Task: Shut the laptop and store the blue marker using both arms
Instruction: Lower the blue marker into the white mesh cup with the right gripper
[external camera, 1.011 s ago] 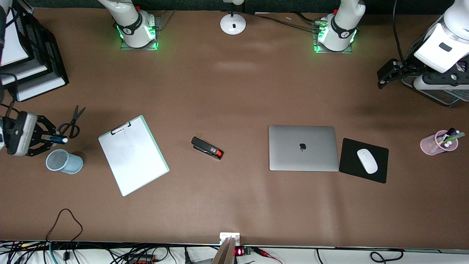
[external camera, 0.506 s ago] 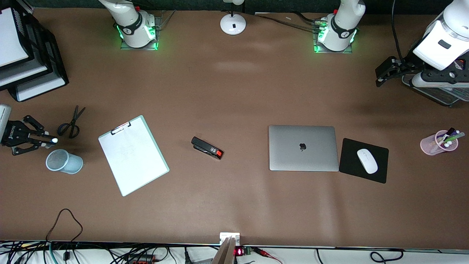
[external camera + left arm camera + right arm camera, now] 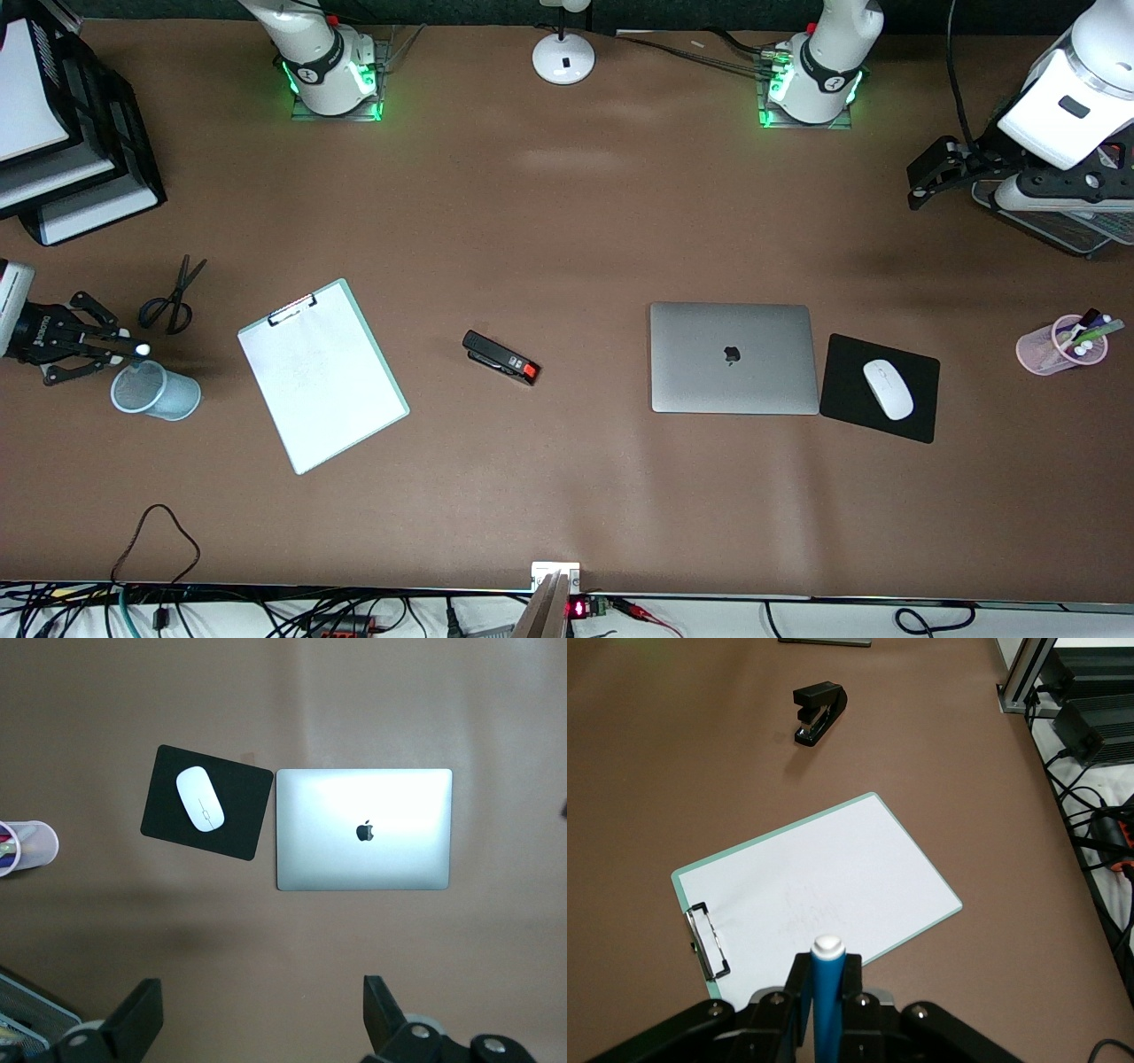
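The laptop (image 3: 733, 358) lies closed on the table, apple logo up; it also shows in the left wrist view (image 3: 363, 829). My right gripper (image 3: 124, 347) is shut on the blue marker (image 3: 827, 1003), whose whitish end (image 3: 141, 351) points out over the rim of a light blue mesh cup (image 3: 156, 391) at the right arm's end. My left gripper (image 3: 921, 182) is open and empty, up in the air at the left arm's end of the table; its fingers (image 3: 137, 1020) frame bare table.
Black-handled scissors (image 3: 174, 296) lie near the cup; a clipboard (image 3: 321, 375) and a black stapler (image 3: 501, 357) lie between cup and laptop. A white mouse (image 3: 888, 388) sits on a black pad (image 3: 917, 416). A pink pen cup (image 3: 1060, 345) and a lamp base (image 3: 563, 58) also stand here.
My right gripper has swung the marker, so its whitish end now points over the blue cup's rim. My left gripper has shifted slightly away from the front camera.
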Controlling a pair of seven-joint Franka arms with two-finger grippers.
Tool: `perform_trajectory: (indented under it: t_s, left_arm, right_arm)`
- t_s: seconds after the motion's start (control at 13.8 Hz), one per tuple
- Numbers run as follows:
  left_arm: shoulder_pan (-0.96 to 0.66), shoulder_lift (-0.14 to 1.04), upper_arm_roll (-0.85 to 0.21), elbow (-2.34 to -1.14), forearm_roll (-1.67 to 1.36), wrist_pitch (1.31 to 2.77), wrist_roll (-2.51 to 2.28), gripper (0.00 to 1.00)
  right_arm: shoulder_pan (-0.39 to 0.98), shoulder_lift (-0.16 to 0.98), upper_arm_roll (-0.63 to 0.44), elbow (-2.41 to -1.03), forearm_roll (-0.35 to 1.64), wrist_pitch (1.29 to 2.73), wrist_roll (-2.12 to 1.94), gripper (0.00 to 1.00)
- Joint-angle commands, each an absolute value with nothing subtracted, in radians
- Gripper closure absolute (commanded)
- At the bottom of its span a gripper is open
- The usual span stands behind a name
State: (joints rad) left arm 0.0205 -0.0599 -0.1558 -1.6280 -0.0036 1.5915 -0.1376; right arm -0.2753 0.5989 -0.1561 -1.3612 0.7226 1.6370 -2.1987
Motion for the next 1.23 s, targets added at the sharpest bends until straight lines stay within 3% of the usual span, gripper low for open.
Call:
perform_trajectory:
  t_s: [0.0,0.72,1.16]
  left_arm:
    - [0.018,-0.074,-0.149,-1.646,-0.023,1.592,-0.123,0.00]
    - [0.018,-0.080,-0.144,-1.643,-0.023,1.583,-0.115,0.00]
    - [0.018,-0.081,-0.143,-1.635,-0.023,1.568,-0.117,0.00]
  right_arm:
    - [-0.308,0.673,-0.140,-1.266,0.749,1.623,-2.221,0.97]
    - [-0.379,0.764,-0.140,-1.253,0.934,1.629,-2.230,0.97]
    - [-0.403,0.801,-0.140,-1.253,0.934,1.629,-2.230,0.97]
